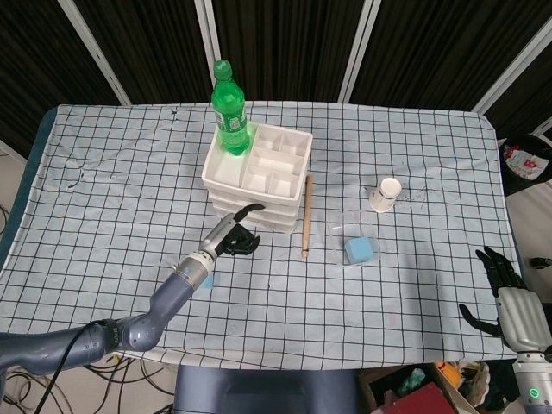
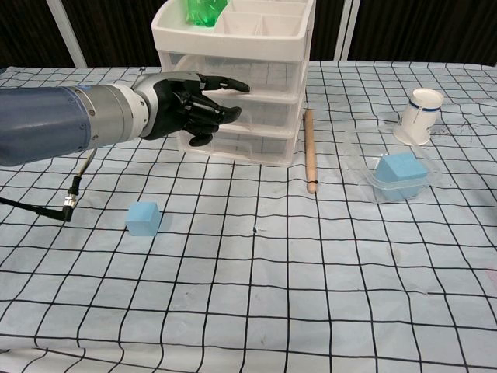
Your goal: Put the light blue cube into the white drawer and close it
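Black left hand [image 2: 190,105] empty, fingers apart, at white drawer [image 2: 256,113] front

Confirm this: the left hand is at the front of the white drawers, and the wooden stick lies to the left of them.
Not quite. The left hand is at the front of the white drawers, but the wooden stick lies on the cloth to their right, not their left. The chest view shows it, as does the head view.
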`<state>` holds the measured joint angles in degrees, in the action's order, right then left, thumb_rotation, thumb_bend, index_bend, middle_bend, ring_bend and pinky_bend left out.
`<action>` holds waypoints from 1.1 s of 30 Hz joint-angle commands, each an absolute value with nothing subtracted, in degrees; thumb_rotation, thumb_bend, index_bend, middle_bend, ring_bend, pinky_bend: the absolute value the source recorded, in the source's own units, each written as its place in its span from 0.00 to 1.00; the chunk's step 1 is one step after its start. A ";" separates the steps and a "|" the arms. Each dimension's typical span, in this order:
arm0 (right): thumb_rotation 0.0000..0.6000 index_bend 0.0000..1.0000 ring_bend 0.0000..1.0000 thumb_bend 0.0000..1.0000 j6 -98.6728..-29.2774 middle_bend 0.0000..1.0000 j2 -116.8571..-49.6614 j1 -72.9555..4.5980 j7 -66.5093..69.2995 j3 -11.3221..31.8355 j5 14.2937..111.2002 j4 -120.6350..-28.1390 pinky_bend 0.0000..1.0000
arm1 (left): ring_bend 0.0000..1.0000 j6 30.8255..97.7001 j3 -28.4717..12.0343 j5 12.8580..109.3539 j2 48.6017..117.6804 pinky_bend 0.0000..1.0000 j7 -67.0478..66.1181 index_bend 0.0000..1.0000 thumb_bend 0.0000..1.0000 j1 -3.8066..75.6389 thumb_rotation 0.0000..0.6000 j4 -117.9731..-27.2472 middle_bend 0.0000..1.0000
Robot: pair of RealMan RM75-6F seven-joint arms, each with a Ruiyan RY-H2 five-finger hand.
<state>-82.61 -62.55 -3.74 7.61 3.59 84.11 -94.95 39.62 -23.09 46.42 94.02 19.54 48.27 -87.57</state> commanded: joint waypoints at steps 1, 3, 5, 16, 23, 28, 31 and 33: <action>1.00 0.00 0.00 0.24 -82.59 0.00 -62.55 -3.74 7.63 3.59 84.11 -94.96 0.18 | 0.91 39.61 -23.05 46.50 93.97 0.84 19.53 0.13 0.51 48.28 1.00 -87.61 0.96; 1.00 0.00 0.00 0.24 -82.59 0.00 -62.56 -3.75 7.62 3.59 84.13 -94.98 0.18 | 0.91 39.66 -23.09 46.54 93.94 0.84 19.56 0.13 0.51 48.28 1.00 -87.67 0.96; 1.00 0.00 0.00 0.24 -82.59 0.00 -62.56 -3.74 7.64 3.58 84.13 -94.98 0.18 | 0.91 39.76 -23.15 46.60 93.92 0.84 19.66 0.13 0.51 48.24 1.00 -87.79 0.96; 1.00 0.00 0.00 0.24 -82.67 0.00 -62.51 -3.72 7.72 3.54 84.30 -95.04 0.18 | 0.91 39.97 -22.83 46.57 94.02 0.84 19.38 0.13 0.51 48.33 1.00 -87.56 0.96; 1.00 0.00 0.00 0.24 -82.59 0.00 -62.50 -3.74 7.71 3.52 84.27 -95.05 0.18 | 0.91 40.02 -22.84 46.51 94.21 0.84 19.60 0.13 0.51 48.31 1.00 -87.25 0.96; 1.00 0.00 0.00 0.24 -82.65 0.00 -62.54 -3.73 7.64 3.50 84.36 -95.03 0.18 | 0.91 39.95 -22.90 46.70 94.31 0.84 19.88 0.13 0.51 48.26 1.00 -87.04 0.96; 1.00 0.00 0.00 0.24 -82.62 0.00 -62.55 -3.74 7.62 3.52 84.30 -95.01 0.18 | 0.91 39.88 -22.86 47.01 94.32 0.84 19.97 0.13 0.51 48.23 1.00 -87.05 0.96; 1.00 0.00 0.00 0.24 -82.60 0.00 -62.55 -3.74 7.59 3.50 84.31 -95.01 0.18 | 0.91 39.84 -22.81 47.24 94.34 0.84 20.02 0.13 0.51 48.22 1.00 -87.06 0.96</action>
